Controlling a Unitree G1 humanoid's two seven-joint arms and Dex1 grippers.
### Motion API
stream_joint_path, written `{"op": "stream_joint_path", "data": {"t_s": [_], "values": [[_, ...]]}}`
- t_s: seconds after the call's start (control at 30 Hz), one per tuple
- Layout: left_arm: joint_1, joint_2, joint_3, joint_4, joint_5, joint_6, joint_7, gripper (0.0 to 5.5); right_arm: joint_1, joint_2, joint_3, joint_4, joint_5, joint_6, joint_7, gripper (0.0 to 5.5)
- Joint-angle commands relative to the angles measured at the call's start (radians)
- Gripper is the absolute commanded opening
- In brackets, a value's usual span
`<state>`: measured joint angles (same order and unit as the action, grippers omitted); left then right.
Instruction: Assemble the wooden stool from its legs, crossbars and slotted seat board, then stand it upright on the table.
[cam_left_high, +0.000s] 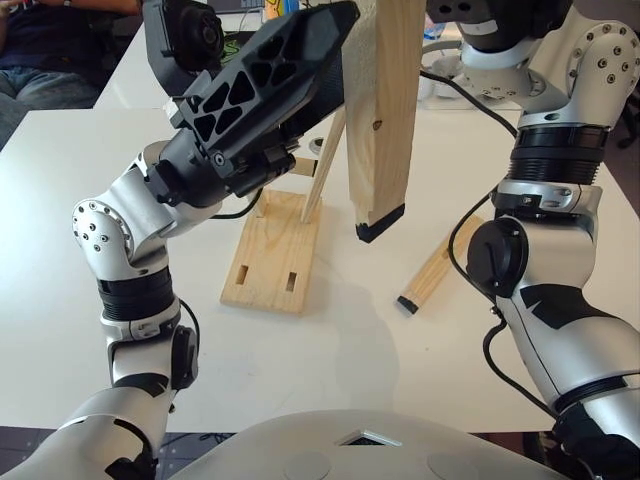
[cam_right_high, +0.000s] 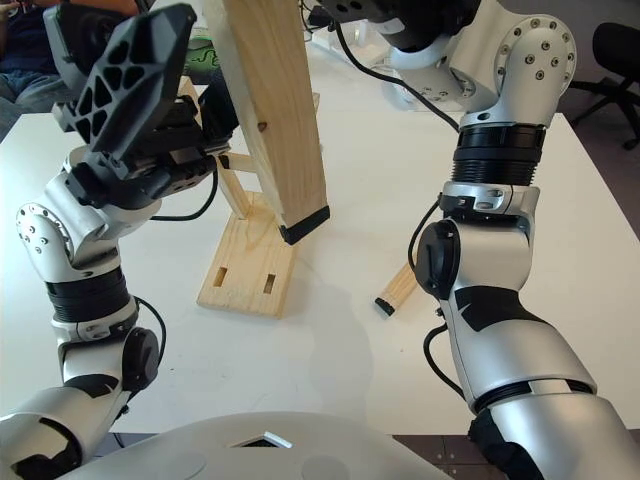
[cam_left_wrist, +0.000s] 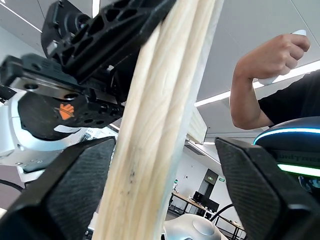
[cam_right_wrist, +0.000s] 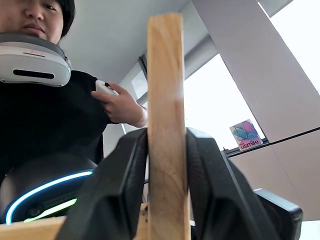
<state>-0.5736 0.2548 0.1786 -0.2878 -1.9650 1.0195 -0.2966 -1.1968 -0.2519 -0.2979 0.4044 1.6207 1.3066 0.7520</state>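
The left gripper (cam_left_wrist: 165, 145), spread wide, straddles the pale wooden leg (cam_left_high: 385, 120) with black cap, which the right gripper (cam_right_wrist: 167, 135) clamps near upright, cap down, raised just right of the flat slotted seat board (cam_left_high: 270, 250).

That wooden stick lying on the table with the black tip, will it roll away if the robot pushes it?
Probably not. The stick looks flat-sided, so it would likely slide rather than roll. It seems solid wood, so stiff, not bendy. Its black tip may be rubbery and drag a little.
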Motion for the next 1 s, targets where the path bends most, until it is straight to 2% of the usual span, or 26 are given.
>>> {"op": "stream_joint_path", "data": {"t_s": [0.03,0.3,0.6,1.0], "values": [[0.036,-0.023,-0.001,-0.025,-0.007,0.005,0.022,4.31,-0.017,-0.004,0.000,-0.002,-0.007,0.024,0.033,1.07],[0.073,-0.082,-0.032,-0.076,-0.007,-0.029,0.058,5.39,-0.045,0.016,-0.012,0.033,0.082,0.067,-0.004,1.07],[0.095,-0.052,-0.083,-0.087,-0.007,-0.020,0.037,5.40,-0.055,0.038,-0.010,0.055,0.119,0.065,-0.046,1.07],[0.103,-0.034,-0.086,-0.093,-0.007,-0.030,0.015,3.52,-0.038,0.050,-0.010,0.049,0.155,0.054,-0.098,1.07]]}}
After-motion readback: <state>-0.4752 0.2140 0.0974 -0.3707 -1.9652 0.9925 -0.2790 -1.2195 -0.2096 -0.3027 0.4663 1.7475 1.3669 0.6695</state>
